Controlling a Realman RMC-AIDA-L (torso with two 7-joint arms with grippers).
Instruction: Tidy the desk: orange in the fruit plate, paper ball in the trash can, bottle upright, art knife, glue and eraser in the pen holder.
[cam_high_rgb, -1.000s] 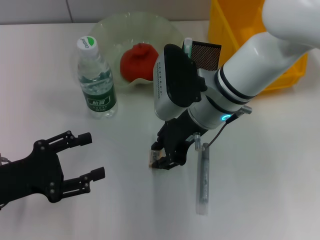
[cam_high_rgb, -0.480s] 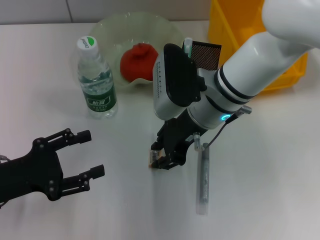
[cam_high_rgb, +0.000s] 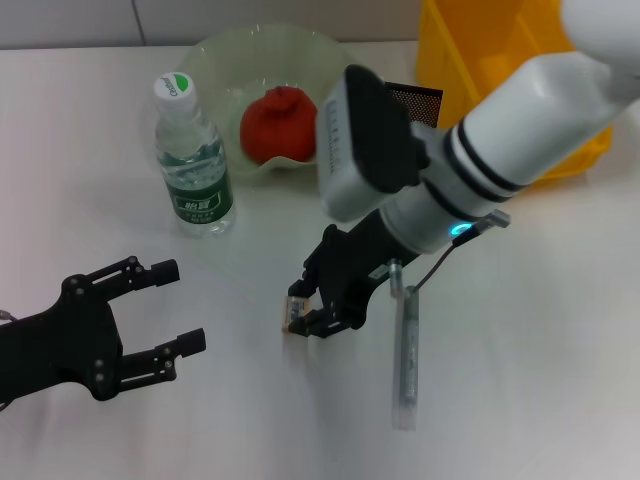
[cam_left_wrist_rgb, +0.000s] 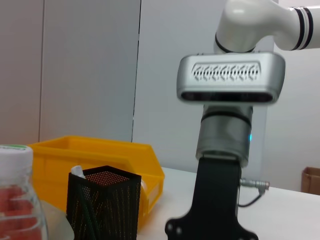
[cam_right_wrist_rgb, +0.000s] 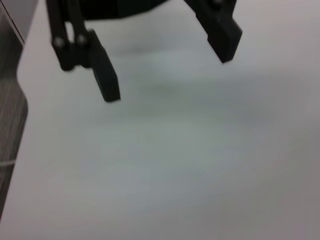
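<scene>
Black right gripper (cam_high_rgb: 312, 318) low over the bench (cam_high_rgb: 520, 400), jaws clamped on a small eraser (cam_high_rgb: 290, 314) at their tips. Pen holder (cam_high_rgb: 412, 104) behind, beyond the forearm, by the yellow bin (cam_high_rgb: 470, 50). Left gripper (cam_high_rgb: 170, 308) idle, jaws apart, farther off.

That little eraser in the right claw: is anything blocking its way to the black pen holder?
Nothing visible does. The right gripper grips the eraser; the pen holder stands farther back, partly hidden by that arm. The knife lies off to the right, the bottle to the left.
</scene>
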